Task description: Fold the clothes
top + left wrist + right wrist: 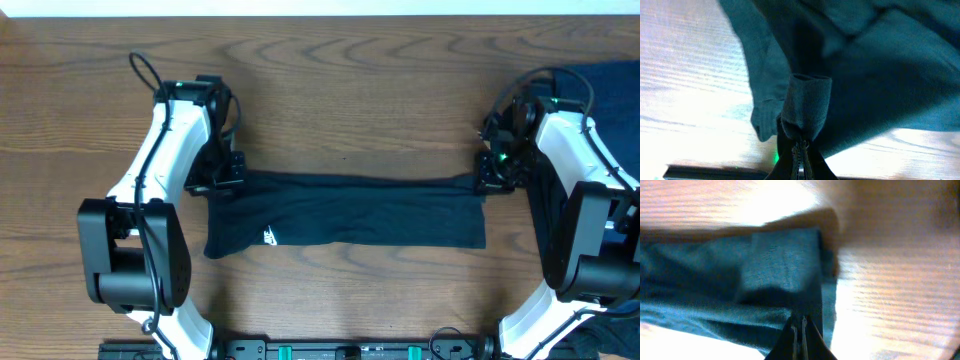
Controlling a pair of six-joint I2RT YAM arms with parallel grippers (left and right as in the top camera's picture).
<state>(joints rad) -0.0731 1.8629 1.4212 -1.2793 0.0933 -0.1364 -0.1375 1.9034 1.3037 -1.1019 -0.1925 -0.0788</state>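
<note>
my left claw point(801, 150) is clenched on a bunched fold of the soft black short-sleeved t-shirt point(350, 210), at its far left corner. my right claw point(800, 327) is pinched tight on its far right corner. the shirt lies as a long folded band across the middle of the brown wooden tabletop point(350, 100), running parallel to the near edge, its small white logo point(270, 237) near the left end. a navy blue fabric garment point(610, 85) sits at the tabletop's far right corner.
</note>
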